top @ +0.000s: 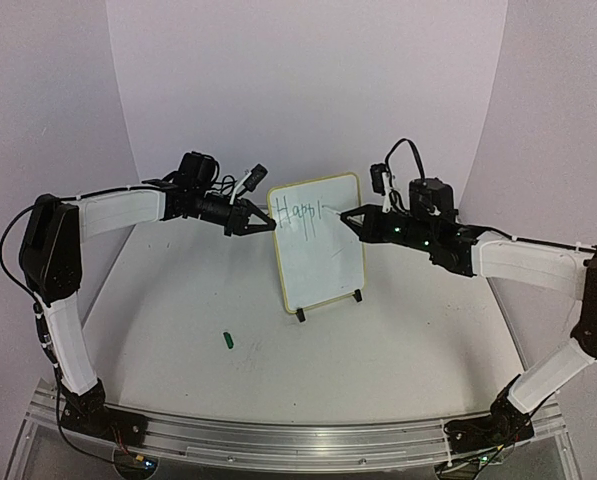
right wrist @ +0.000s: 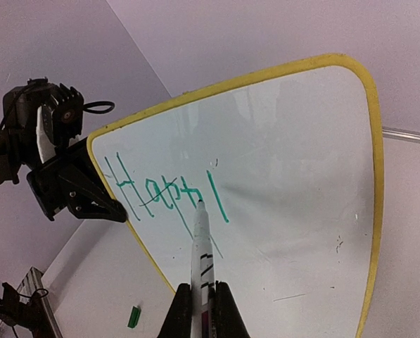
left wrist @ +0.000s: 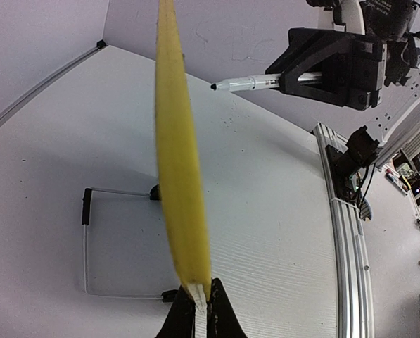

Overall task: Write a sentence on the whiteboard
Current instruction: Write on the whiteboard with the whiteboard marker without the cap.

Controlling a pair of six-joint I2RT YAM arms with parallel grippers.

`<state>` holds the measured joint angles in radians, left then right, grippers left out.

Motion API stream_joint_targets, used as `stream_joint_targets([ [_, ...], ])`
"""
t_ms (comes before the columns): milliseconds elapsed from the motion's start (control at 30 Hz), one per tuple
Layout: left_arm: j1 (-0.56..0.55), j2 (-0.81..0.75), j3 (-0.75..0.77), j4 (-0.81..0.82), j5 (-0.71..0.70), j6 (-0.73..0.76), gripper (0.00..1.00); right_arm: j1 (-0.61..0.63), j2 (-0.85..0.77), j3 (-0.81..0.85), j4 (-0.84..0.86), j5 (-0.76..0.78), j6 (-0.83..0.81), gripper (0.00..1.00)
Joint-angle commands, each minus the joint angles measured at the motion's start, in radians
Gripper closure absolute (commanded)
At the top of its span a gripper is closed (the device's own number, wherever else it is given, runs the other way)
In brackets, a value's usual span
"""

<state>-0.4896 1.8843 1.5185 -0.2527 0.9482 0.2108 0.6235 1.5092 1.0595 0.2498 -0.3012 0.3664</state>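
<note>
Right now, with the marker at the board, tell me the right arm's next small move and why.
Probably slide the marker tip just past the last stroke and begin the next letter. The sentence reads only about "Happi", bare whiteboard lies beyond it, the right gripper is shut on the marker, and the left gripper clamps the board's edge, steadying it.

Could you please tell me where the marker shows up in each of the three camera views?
Top view: marker right of centre, in the right gripper, pointing at the whiteboard.
Left wrist: upper right, pointing left towards the whiteboard's yellow frame.
Right wrist: bottom centre, tip beside the green letters.
Shared landmark: the whiteboard's yellow frame.
</note>
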Motion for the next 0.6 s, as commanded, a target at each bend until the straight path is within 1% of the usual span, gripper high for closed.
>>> stream_joint_targets([
  [0, -0.004, 0.012, 0.017, -0.063, -0.005, 0.022, 1.00, 0.006, 0.033, 0.084, 0.029, 0.000, -0.017, 1.00],
  [567, -0.004, 0.015, 0.019, -0.066, -0.005, 0.024, 1.00, 0.006, 0.086, 0.123, 0.032, 0.029, -0.032, 1.00],
])
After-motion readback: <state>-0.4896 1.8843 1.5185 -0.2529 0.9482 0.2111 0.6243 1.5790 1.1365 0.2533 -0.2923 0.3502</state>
